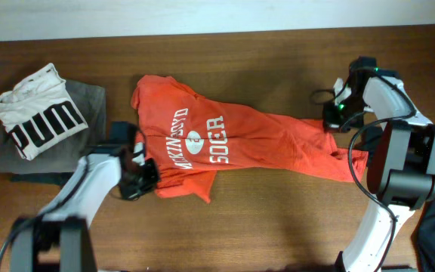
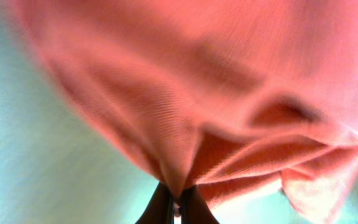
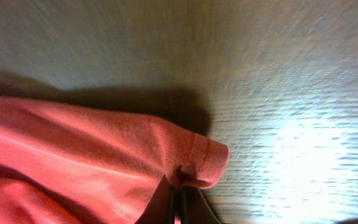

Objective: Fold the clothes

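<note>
Robot lab, I reckon: my left arm [image 1: 97,172] and right arm [image 1: 387,94] flank the orange shirt [image 1: 225,143] on a plain wooden table [image 1: 278,208].

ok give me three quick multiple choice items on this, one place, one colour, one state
1. Where is the folded pile, seen from overhead? A far left B far right C centre
2. What colour is the spread shirt? A grey B orange C white
3. How is the right gripper? A open B shut on the shirt C out of view
1 A, it lies left of the shirt. 2 B, its cloth is orange. 3 B, it pinches the shirt's edge.
</note>
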Action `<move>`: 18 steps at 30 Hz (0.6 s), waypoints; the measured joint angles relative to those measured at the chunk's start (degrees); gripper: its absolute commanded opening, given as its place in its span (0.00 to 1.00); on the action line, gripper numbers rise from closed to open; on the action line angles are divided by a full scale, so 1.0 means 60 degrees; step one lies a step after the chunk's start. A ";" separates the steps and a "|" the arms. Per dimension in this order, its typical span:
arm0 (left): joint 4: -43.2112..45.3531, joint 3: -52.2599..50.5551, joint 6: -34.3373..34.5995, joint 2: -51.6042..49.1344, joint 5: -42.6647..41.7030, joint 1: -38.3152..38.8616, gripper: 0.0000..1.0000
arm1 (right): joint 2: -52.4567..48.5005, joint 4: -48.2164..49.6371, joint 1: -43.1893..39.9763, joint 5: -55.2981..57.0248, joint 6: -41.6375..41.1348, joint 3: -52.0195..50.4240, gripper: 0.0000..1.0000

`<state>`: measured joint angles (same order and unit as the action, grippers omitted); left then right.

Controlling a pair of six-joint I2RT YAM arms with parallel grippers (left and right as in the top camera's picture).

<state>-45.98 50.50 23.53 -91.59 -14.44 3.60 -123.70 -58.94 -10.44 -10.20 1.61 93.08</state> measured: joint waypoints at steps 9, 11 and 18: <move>-0.1333 0.0018 -0.0495 0.2266 0.1679 -0.1217 0.00 | 0.0004 0.0550 0.0000 0.0772 -0.1333 0.2699 0.42; -0.1082 0.0018 -0.0506 0.2328 0.1960 -0.1304 0.00 | 0.0036 0.0608 0.0000 0.0911 -0.1479 0.2962 0.53; -0.0331 0.0022 -0.0539 0.2331 0.2361 -0.1319 0.01 | 0.0076 -0.1472 0.0000 0.1337 -0.1515 0.3060 0.59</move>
<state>-47.97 50.63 20.29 -77.60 -0.27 -4.32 -123.24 -67.77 -10.44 -2.17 -7.49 111.44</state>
